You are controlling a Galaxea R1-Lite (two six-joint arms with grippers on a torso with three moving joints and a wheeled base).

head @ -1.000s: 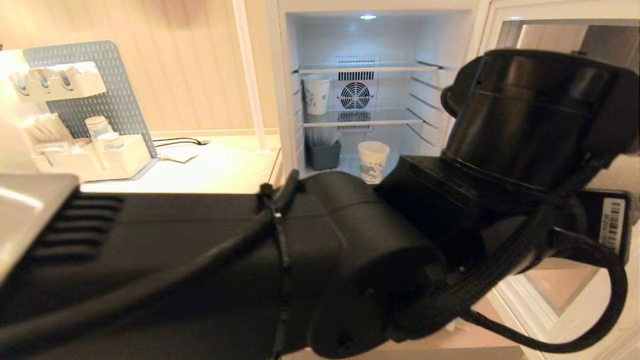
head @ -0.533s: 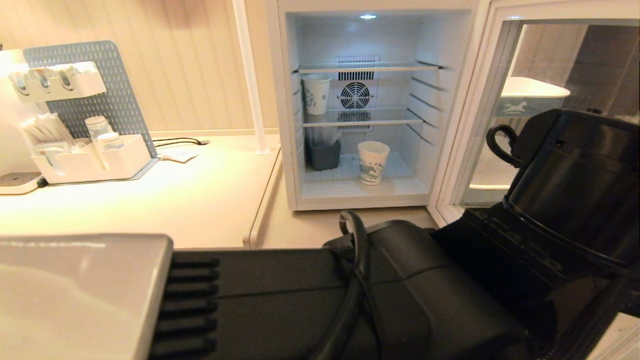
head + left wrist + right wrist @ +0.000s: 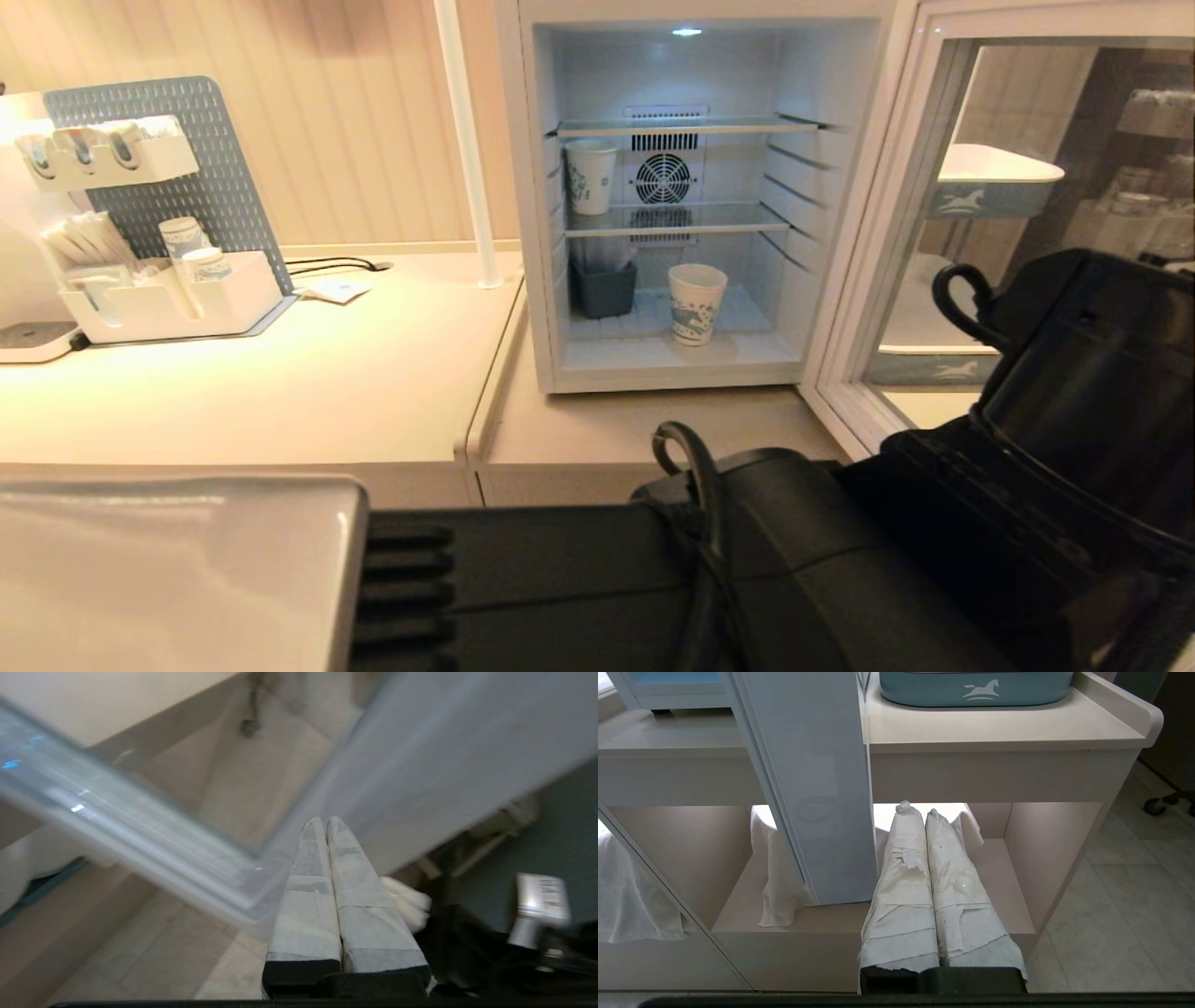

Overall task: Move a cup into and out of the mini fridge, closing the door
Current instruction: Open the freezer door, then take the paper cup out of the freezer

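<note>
- You see the mini fridge (image 3: 546,233) with a white interior.
- The cup (image 3: 695,303) is white with a blue printed pattern on its lower half.
- The door (image 3: 864,308) has a white frame.
- The counter (image 3: 327,373) is cream.
- Your left arm (image 3: 794,569) is black.
- A pegboard (image 3: 201,177) is grey-blue, dotted with holes.

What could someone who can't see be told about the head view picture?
A countertop mini fridge with a white interior stands with its glass-window door swung open, and a small white paper cup with blue print sits on its floor. A black robot arm fills the foreground.
</note>
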